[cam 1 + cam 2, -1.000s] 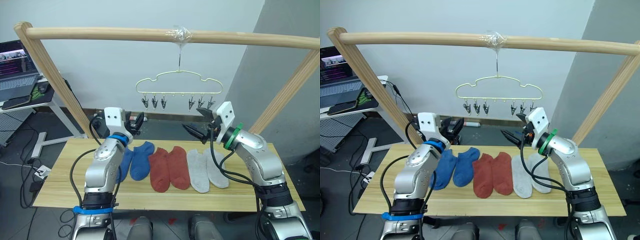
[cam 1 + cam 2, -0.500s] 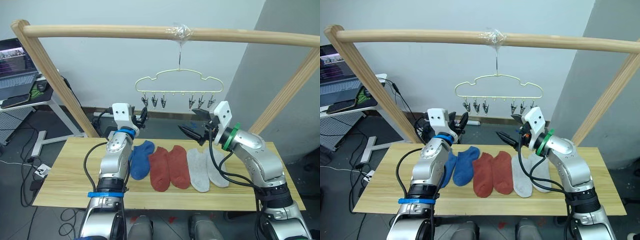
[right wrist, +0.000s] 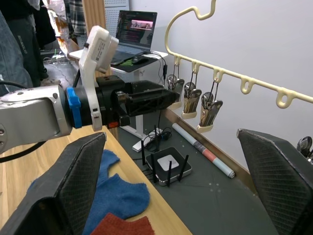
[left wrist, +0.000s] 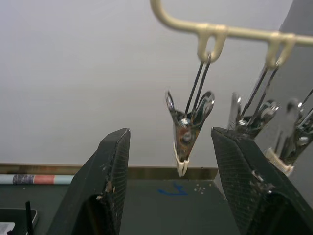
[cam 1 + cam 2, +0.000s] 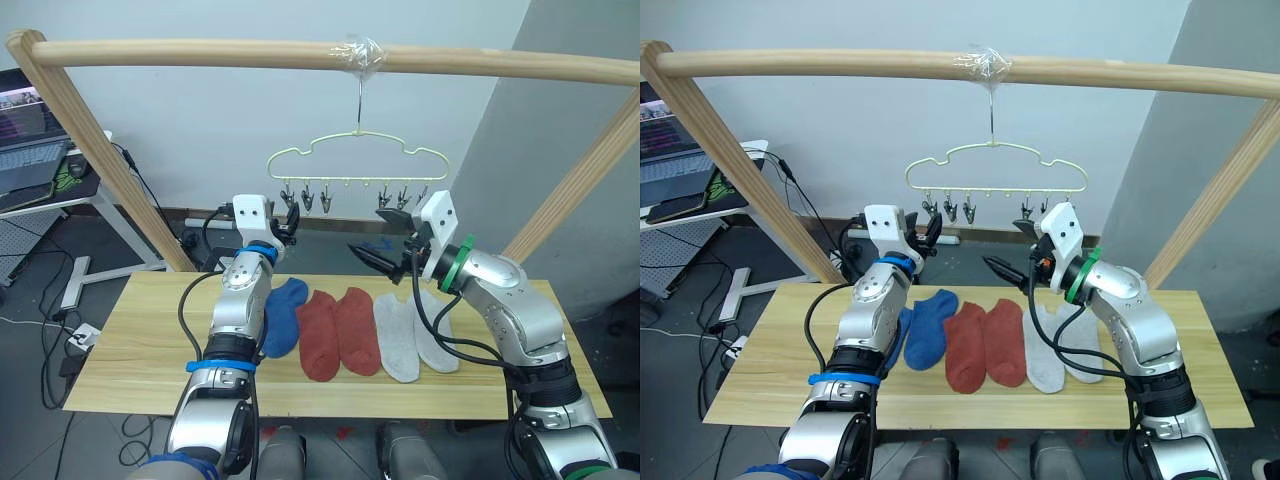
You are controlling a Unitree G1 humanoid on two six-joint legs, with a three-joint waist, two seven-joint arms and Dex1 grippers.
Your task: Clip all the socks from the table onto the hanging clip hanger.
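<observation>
My left gripper [image 4: 168,191] is spread wide, empty, just below the clip hanger [image 5: 357,160]'s leftmost clip [image 4: 188,128]; the right gripper [image 5: 385,263], also wide, seems further off. All socks [image 5: 340,330] lie below on the table [image 5: 130,340].

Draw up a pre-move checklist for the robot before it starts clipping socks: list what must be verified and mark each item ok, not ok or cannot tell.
1. Left gripper open and empty: ok; its fingers stand apart on either side of the end clip.
2. Left gripper lined up with that clip: ok; the clip hangs between the fingers in the left wrist view.
3. Right gripper open and empty: ok; wide apart, holding nothing.
4. A sock in hand, ready to clip: not ok; blue socks, rust-red socks and grey socks all lie on the table.
5. Clip hanger hooked on the pole: ok.
6. Clips free of fabric: ok.
</observation>
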